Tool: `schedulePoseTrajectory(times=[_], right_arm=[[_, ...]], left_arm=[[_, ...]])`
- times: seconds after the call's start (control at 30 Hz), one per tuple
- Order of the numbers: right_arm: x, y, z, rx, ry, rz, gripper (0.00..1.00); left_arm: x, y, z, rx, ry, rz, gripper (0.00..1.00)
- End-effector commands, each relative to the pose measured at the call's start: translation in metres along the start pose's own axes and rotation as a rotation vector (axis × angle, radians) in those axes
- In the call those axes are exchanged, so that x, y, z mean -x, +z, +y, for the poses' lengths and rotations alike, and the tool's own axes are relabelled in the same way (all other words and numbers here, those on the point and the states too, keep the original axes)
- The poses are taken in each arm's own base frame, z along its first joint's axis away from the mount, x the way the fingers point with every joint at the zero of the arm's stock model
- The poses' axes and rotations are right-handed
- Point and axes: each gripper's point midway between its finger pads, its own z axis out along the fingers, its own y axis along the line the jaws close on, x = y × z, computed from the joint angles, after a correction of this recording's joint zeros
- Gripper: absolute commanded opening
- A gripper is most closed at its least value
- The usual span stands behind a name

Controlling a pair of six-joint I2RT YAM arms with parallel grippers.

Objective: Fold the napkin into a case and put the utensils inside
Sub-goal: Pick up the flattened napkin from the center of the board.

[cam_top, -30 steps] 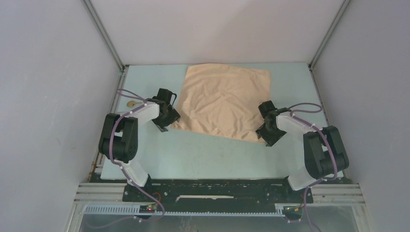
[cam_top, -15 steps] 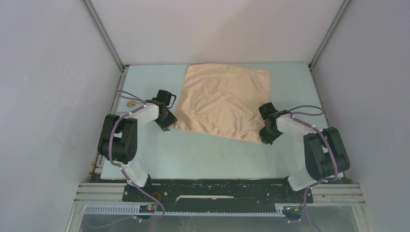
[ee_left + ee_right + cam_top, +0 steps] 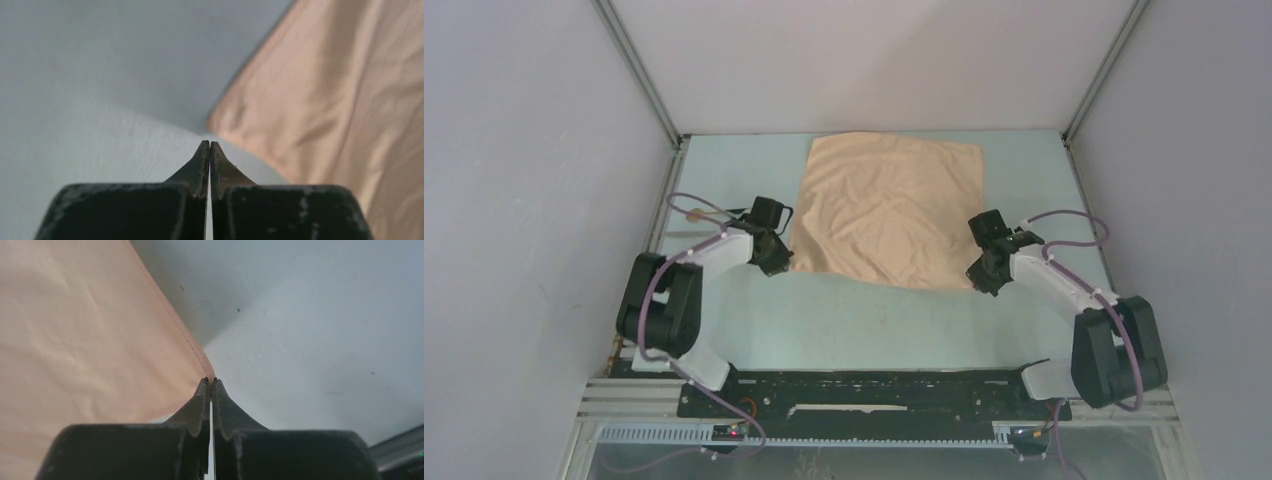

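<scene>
Tabletop [image 3: 75,75] wrist views reveal claws [image 3: 209,143] [image 3: 210,379] closed at napkin [image 3: 75,330].

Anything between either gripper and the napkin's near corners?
Nothing visible. The left gripper and right gripper are each shut at a near corner of the napkin, with no other object at either corner.

Pale blue table [image 3: 854,320]; 1 creased peach napkin [image 3: 889,210] lies spread on it.

We see both arms stretched flatter, elbows sunk toward the frame's bottom corners; the left fingers [image 3: 201,161] and right fingers [image 3: 201,401] have closed tight at the napkin's [image 3: 889,205] lower-left and lower-right corners
</scene>
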Motion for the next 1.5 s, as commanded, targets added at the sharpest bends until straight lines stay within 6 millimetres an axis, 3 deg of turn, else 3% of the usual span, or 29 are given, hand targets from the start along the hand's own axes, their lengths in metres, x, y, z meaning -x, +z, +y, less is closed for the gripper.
schedulePoseTrajectory(times=[0.0, 0.07, 0.17, 0.3, 0.4, 0.43, 0.5, 0.53, 0.6, 0.93, 1.03, 1.23, 1.37, 1.47], right_arm=[[-0.001, -0.032, -0.034, -0.026, -0.056, -0.021, 0.00], [-0.010, -0.036, -0.043, -0.001, -0.048, 0.004, 0.00], [-0.025, -0.033, -0.052, 0.029, -0.021, 0.059, 0.00], [-0.033, -0.029, -0.070, -0.023, -0.011, 0.089, 0.00], [-0.035, -0.026, -0.071, -0.016, -0.014, 0.096, 0.00], [-0.036, -0.025, -0.072, -0.020, -0.016, 0.103, 0.00], [-0.040, -0.027, -0.073, -0.018, -0.012, 0.115, 0.00], [-0.042, -0.027, -0.071, 0.003, -0.014, 0.118, 0.00], [-0.042, -0.026, -0.068, 0.027, -0.010, 0.112, 0.00], [-0.028, -0.030, -0.064, 0.059, -0.002, 0.048, 0.00], [-0.026, -0.030, -0.066, 0.058, -0.013, 0.040, 0.00], [-0.022, -0.033, -0.067, 0.069, -0.006, 0.022, 0.00], [-0.022, -0.032, -0.066, 0.071, -0.014, 0.020, 0.00], [-0.023, -0.031, -0.068, 0.058, -0.033, 0.029, 0.00]], left_arm=[[-0.037, -0.047, 0.002, -0.098, 0.005, -0.013, 0.00], [-0.058, -0.057, 0.016, -0.101, 0.012, -0.009, 0.00], [-0.086, -0.053, 0.049, -0.064, -0.011, 0.042, 0.00], [-0.097, -0.052, 0.067, -0.056, -0.018, 0.041, 0.00], [-0.086, -0.058, 0.053, -0.113, 0.035, 0.008, 0.03], [-0.082, -0.058, 0.045, -0.127, 0.060, 0.005, 0.18], [-0.072, -0.060, 0.037, -0.092, 0.143, 0.010, 0.58], [-0.066, -0.060, 0.034, -0.061, 0.181, -0.001, 0.65], [-0.058, -0.056, 0.031, -0.016, 0.208, -0.024, 0.69], [-0.058, -0.026, 0.017, 0.084, 0.155, -0.025, 0.71], [-0.055, -0.016, 0.023, 0.134, 0.145, -0.034, 0.68], [-0.064, 0.000, 0.026, 0.147, 0.146, -0.004, 0.47], [-0.064, 0.007, 0.026, 0.106, 0.163, -0.010, 0.26], [-0.054, -0.007, 0.022, 0.077, 0.192, -0.063, 0.02]])
